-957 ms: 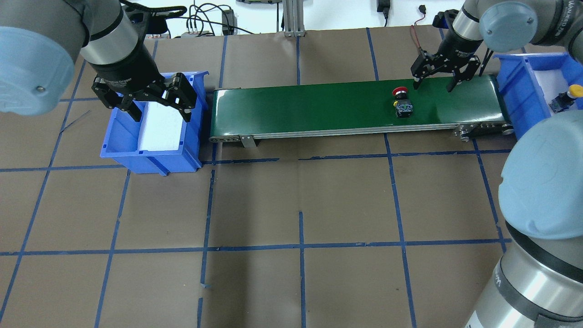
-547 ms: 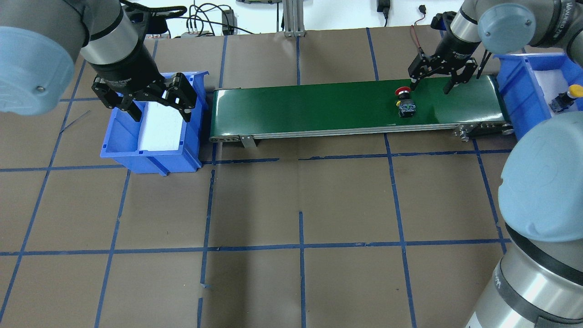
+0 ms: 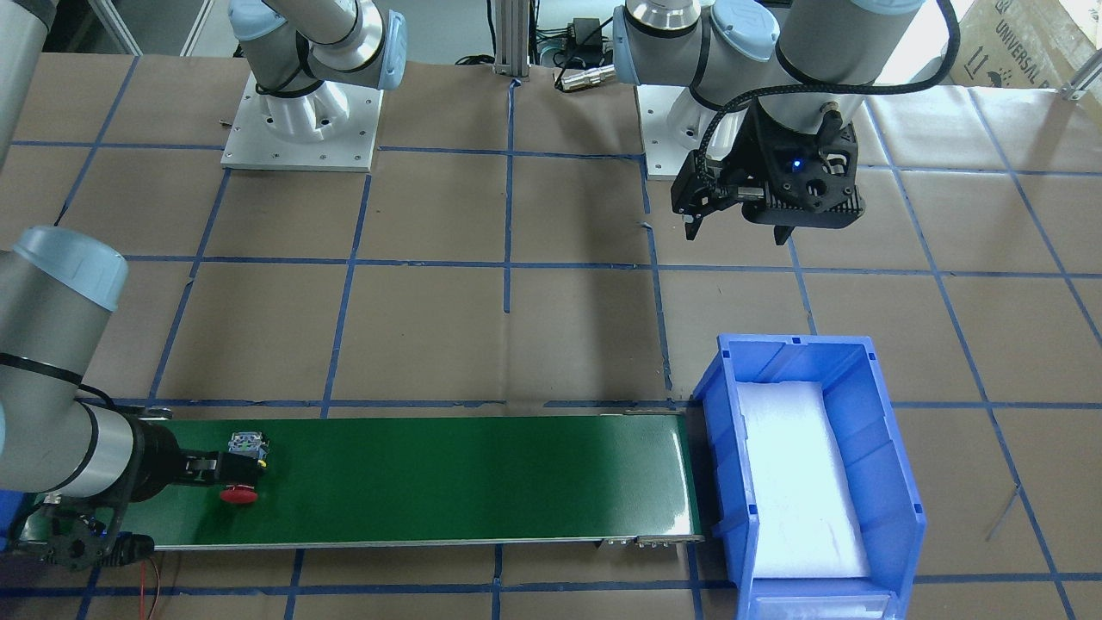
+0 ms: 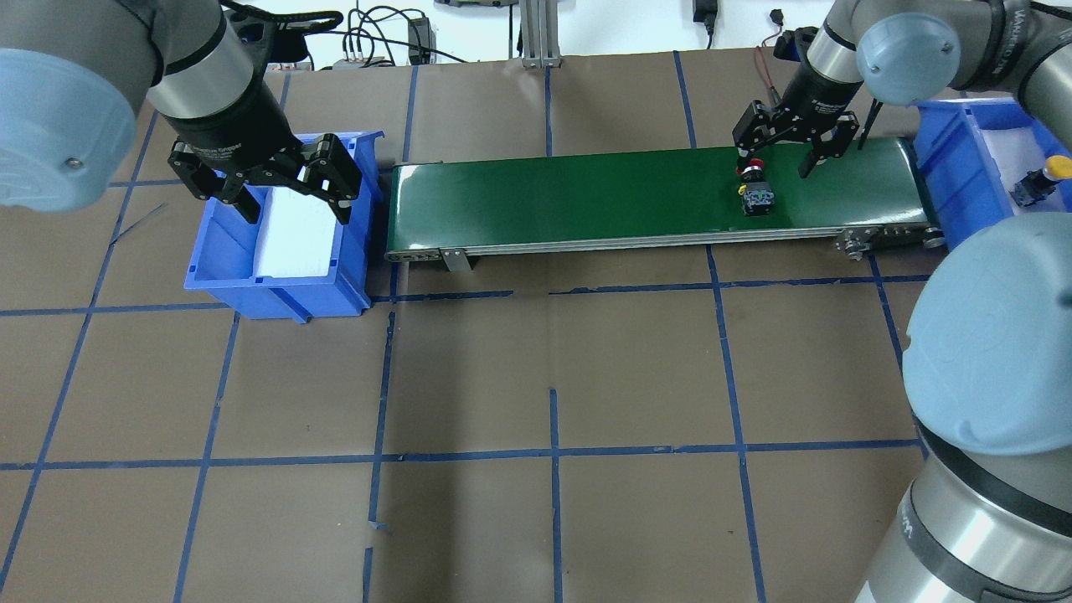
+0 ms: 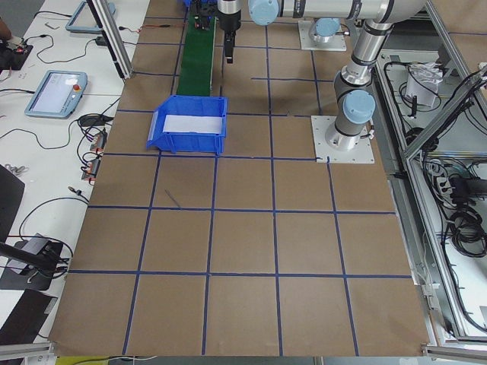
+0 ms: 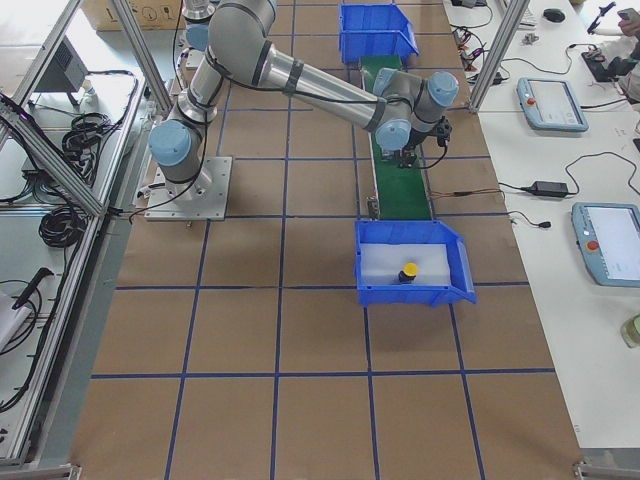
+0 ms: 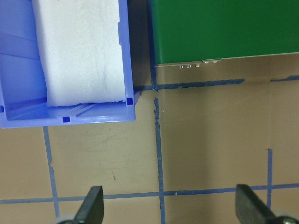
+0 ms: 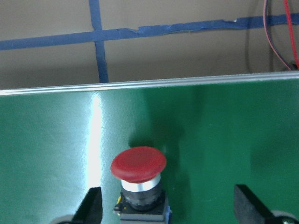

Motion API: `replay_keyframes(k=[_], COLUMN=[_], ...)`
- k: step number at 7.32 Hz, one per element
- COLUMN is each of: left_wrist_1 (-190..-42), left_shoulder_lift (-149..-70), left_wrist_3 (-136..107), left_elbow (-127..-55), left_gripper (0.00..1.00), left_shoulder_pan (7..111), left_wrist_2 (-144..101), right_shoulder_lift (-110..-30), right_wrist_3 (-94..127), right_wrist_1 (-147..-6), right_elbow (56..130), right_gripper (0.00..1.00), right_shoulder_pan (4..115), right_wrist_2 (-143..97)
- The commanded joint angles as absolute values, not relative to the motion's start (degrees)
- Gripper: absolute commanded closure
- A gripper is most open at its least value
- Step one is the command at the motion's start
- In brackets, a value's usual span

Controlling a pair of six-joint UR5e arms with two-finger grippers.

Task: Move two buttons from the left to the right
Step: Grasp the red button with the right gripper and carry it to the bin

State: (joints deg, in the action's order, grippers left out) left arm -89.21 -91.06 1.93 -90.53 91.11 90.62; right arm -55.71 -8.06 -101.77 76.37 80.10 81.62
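Brown counter point(image 4: 553, 352), blue tape grid; a green belt point(image 4: 586, 197) is set between two blue bins. Red button point(image 8: 138, 164) is seen lying on the belt near its right end, between the wide jaws of the right gripper point(image 4: 775, 163), close beside one finger, not clamped. Yellow button point(image 6: 409, 271) is seen in the right bin point(image 4: 946, 159). Left gripper point(image 4: 296, 214) is held high near the left bin point(image 4: 218, 260), jaws wide.

Left arm point(image 4: 201, 79) is hunched over with the wrist aimed straight down, and the left gripper point(image 4: 297, 213) has its 2 fingers point(image 7: 92, 207) spread wide. Right arm point(image 4: 980, 360) reaches way out, far from its base, wrist angled down, right gripper point(image 4: 773, 166) low with its 2 fingers wide apart too.
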Motion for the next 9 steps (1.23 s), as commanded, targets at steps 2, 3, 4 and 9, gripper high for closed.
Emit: replay_keyframes(k=[2,3,4,9], left_wrist_1=[-89.21,-89.21,-89.21,-89.21], left_shoulder_lift=[-91.05,-91.05,-91.05,-91.05], left_wrist_3=[1.93,1.93,1.93,1.93], left_elbow=[-90.53,-90.53,-90.53,-90.53], left_gripper=[0.0,0.0,0.0,0.0], left_shoulder_pan=[91.14,91.14,91.14,91.14], left_wrist_2=[90.62,90.62,90.62,90.62], right_shoulder_lift=[-55.11,-55.46,-55.72,-56.78], right_wrist_3=[-7.91,-8.17,-8.35,-17.18], right_wrist_1=[-101.26,-101.25,-101.34,-92.91], right_elbow=[76.64,76.64,76.21,63.75], right_gripper=[0.32,0.61,0.84,0.93], right_shoulder_pan=[80.6,80.33,80.25,74.21], right_wrist_2=[82.61,82.97,86.54,92.72])
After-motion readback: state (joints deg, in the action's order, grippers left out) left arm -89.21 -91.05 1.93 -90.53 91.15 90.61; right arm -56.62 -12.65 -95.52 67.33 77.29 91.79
